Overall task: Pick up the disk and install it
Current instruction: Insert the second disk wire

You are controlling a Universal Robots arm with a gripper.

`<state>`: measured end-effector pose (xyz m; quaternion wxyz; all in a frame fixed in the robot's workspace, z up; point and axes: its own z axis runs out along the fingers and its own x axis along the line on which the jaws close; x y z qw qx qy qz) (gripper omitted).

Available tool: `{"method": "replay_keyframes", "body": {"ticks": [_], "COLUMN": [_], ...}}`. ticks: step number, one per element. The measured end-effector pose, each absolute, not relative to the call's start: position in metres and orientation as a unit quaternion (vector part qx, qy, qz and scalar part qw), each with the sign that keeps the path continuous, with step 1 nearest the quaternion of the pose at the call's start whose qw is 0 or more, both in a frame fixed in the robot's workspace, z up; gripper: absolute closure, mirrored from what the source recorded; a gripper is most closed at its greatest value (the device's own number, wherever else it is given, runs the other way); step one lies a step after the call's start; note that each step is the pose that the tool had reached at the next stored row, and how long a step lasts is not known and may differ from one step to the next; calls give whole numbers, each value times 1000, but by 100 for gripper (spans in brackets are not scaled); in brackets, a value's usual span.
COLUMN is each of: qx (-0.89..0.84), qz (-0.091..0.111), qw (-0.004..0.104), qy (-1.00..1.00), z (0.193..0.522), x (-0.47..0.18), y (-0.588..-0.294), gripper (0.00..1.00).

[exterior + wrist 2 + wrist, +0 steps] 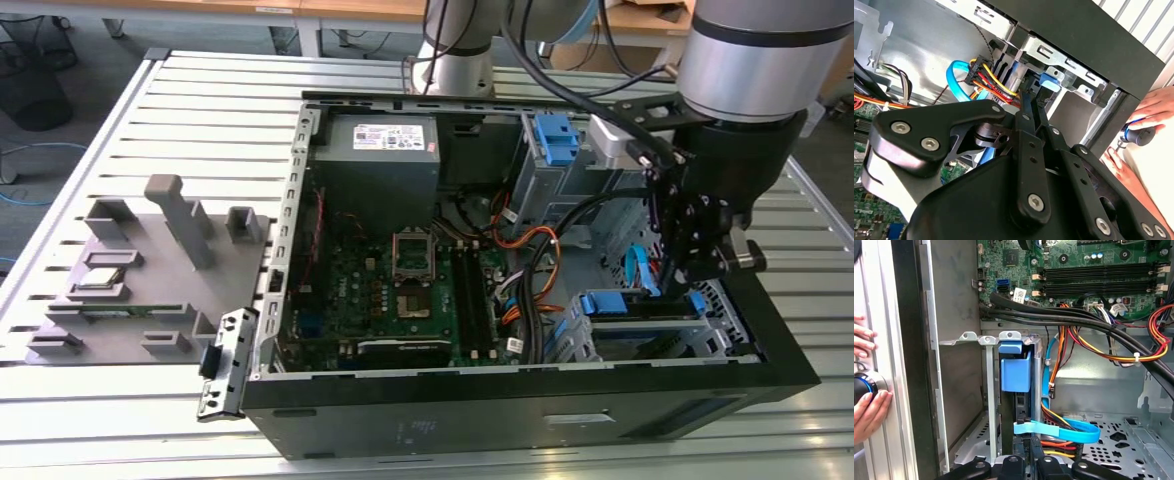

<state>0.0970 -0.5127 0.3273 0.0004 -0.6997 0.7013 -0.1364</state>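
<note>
The disk point(1015, 371) is sitting edge-up in the drive cage point(988, 390) of the open computer case point(534, 400), its long axis running into the bay, blue bracket end facing out. The pincer point(694, 262) is down at it, nearly shut on something thin.

The arm point(761, 50) is built of silver-grey tube segments with black joint bands. Black cables point(561, 85) are routed along it. The gripper point(1029, 150) is formed of matte black linkage bars fastened by silver screws point(1035, 202).
</note>
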Motion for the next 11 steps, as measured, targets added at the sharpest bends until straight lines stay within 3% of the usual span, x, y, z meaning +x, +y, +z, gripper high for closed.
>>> {"method": "replay_keyframes", "body": {"ticks": [11], "qx": [-700], "qz": [-136], "qw": [1], "qy": [701], "z": [324], "x": [97], "y": [-513], "gripper": [83]}}
